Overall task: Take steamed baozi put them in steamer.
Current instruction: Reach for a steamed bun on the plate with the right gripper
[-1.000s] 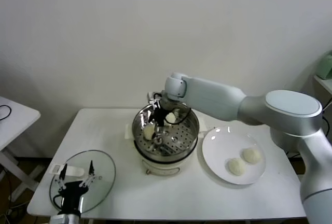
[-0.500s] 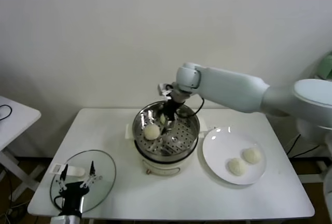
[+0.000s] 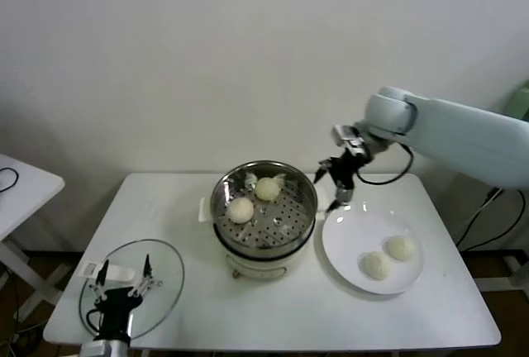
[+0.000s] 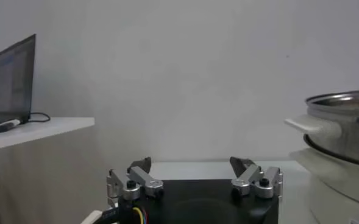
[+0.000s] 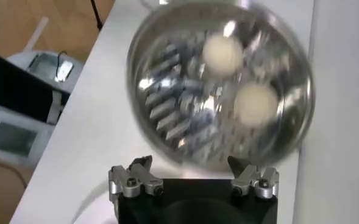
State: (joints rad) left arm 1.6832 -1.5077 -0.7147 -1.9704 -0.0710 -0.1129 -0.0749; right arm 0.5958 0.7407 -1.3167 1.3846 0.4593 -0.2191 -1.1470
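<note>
The steamer [image 3: 307, 226] stands mid-table, a shiny steel pot on a cream base. Two steamed baozi [image 3: 240, 209] [image 3: 266, 188] lie on its perforated tray. Two more baozi [image 3: 377, 265] [image 3: 401, 247] rest on the white plate [image 3: 347, 237] to its right. My right gripper [image 3: 331, 188] hangs open and empty above the gap between steamer rim and plate. In the right wrist view the gripper [image 5: 191, 165] looks down on the steamer [image 5: 167, 131] and both buns [image 5: 222, 53] [image 5: 255, 103]. My left gripper [image 3: 124, 274] is parked open at the front left.
A glass lid [image 3: 165, 278] lies flat at the table's front left corner, under the left gripper [image 4: 191, 164]. The left wrist view shows the steamer's side [image 4: 344, 131] off to one side. A second white table [image 3: 21, 183] stands at far left.
My right gripper has lifted out of the steamer and swung right toward the plate, open throughout. A second baozi now lies uncovered on the tray. The left arm has not moved.
</note>
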